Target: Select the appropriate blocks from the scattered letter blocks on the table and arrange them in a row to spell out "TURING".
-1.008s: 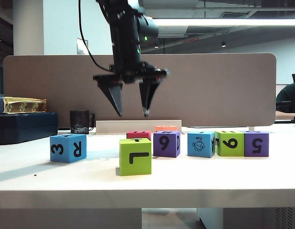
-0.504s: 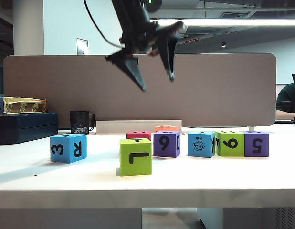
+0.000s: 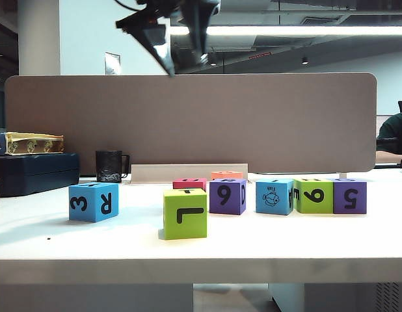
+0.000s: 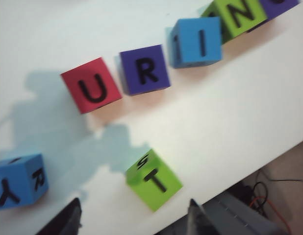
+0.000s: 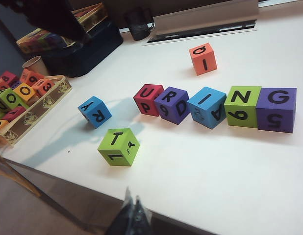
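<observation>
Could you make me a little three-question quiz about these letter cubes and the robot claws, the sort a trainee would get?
1. True or false: the green T block touches the red U block.
2. Which letters top the row? A) URING B) TURIN C) RINGS
3. Fill in: the left gripper hangs ___ the table, jaws apart.

Key: 1 false, a gap separates them. 2 A. 3 above. The right gripper stays high at the table's front, jaws shut.

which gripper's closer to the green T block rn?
Hard to call; left, probably. The left gripper hangs high above the table, up over the green T block, jaws apart. The right gripper, jaws together, sits back off the table's front edge, about as high.
</observation>
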Available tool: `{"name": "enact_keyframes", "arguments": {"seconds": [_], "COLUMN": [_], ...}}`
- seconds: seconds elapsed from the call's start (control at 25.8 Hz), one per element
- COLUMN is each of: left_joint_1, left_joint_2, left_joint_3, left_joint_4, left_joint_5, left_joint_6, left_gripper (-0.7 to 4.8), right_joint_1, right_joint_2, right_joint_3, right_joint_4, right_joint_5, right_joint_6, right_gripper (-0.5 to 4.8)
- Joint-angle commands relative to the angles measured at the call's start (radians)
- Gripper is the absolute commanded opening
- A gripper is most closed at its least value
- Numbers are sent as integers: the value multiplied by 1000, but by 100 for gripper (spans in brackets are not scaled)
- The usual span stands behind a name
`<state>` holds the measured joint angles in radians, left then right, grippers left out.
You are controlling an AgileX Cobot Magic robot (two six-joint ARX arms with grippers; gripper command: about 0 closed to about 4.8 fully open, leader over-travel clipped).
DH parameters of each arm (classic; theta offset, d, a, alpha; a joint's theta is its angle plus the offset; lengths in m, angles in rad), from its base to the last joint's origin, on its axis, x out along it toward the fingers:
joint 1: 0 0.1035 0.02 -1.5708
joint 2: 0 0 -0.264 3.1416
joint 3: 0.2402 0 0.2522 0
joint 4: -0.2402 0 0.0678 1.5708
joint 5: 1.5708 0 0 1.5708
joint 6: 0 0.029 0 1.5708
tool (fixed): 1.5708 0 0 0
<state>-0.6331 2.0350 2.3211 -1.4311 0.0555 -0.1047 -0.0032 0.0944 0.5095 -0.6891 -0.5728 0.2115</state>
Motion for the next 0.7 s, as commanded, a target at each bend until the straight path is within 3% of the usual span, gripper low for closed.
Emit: {"name": "enact_keyframes", "arguments": {"seconds": [0.04, 0.35, 0.5, 0.7], "left_joint_1": [0, -53, -92, -91], "left_joint_2": [-64, -100, -100, -100], "left_joint_3": [-149, -405, -544, -603], "left_joint_4": [-14, 5, 154, 273], "left_joint_5": [-14, -18, -18, -26], "left_joint_6": [0, -29, -93, -181], "left_gripper": [275, 277, 277, 278], "right_joint_1": [0, 0, 0, 0], "right_joint_2": [2, 2, 2, 2], "right_joint_3": [6, 6, 6, 6], "right_joint_4": [12, 12, 13, 13], "right_joint_5": [-14, -14, -14, -14], "right_joint_6": [-2, -2, -2, -2], "right_gripper": [-1, -1, -1, -1]}}
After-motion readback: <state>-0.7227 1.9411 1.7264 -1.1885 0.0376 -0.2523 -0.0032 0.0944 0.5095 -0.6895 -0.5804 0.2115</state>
